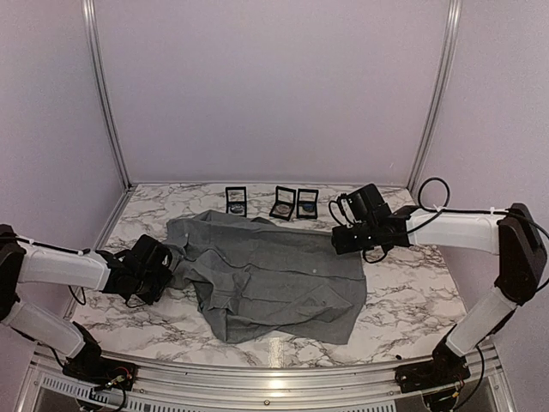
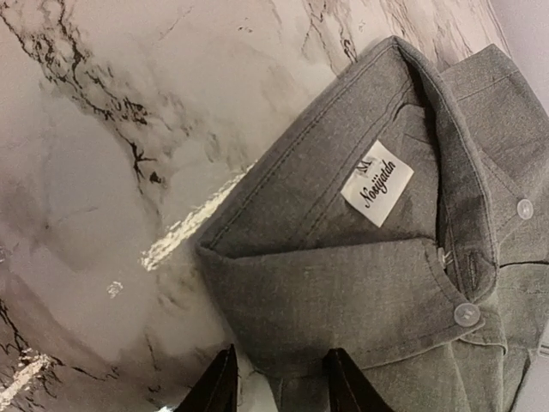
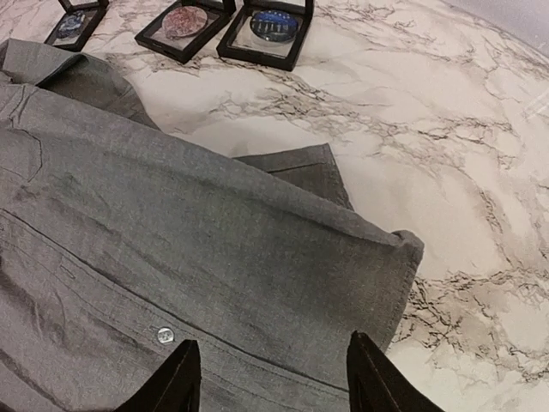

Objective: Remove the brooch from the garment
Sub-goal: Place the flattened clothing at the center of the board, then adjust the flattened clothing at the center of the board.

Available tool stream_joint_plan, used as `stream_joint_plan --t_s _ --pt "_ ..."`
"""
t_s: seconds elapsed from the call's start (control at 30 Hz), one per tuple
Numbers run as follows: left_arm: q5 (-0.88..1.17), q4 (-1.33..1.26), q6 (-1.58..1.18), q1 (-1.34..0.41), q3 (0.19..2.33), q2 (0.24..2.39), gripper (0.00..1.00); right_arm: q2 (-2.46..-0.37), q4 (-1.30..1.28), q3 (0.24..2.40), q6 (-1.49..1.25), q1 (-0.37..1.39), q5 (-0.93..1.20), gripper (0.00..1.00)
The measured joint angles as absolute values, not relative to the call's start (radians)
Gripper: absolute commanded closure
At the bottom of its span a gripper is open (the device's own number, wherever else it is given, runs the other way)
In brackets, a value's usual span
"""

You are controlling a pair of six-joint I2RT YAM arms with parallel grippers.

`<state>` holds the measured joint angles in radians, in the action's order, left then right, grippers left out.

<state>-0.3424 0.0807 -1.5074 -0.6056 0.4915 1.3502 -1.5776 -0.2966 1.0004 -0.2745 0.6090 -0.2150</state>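
Shirt (image 1: 266,279): grey, lies crumpled and roughly flat at the centre of the top view on the marble surface (image 1: 412,300). Its collar (image 2: 343,292) points to the left of that frame. The white neck label (image 2: 377,183) and a collar button (image 2: 467,314) show in the left wrist view.

Brooch: not found on the shirt in any view. The only small fittings visible on the cloth are plain buttons, one in the lower left of the right wrist view (image 3: 165,335).

Left claw (image 2: 283,390): open, fingers apart at the bottom of its frame, just beside the collar edge. Contact with the cloth cannot be confirmed.

Right claw (image 3: 274,382): open and holding nothing, poised above the shirt's right-hand edge.

Other items: three small black boxes (image 1: 283,203) stand in a row at the back of the surface, just beyond the shirt. Their contents are too small to identify.

Progress: judged as not begun. Neither claw grips anything. Locating the brooch, steadying the cloth and unfastening the pin are all left to do.
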Motion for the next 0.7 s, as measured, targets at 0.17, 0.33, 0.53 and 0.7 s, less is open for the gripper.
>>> stream_joint_plan --t_s 0.17,0.33,0.53,0.7 --pt "-0.358 0.01 -1.568 -0.615 0.514 1.409 0.67 -1.481 -0.317 0.969 -0.275 0.63 -0.182 0.44" --pt "-0.36 0.002 -1.598 -0.62 0.515 1.43 1.0 -1.426 -0.334 0.931 -0.283 0.701 -0.163 0.44" --pt "-0.371 0.054 -1.57 -0.621 0.539 1.436 1.0 -1.416 -0.37 0.928 -0.286 0.816 -0.146 0.43" --pt "-0.427 0.195 -1.47 -0.621 0.603 1.377 1.0 -1.364 -0.377 0.916 -0.271 0.968 -0.111 0.35"
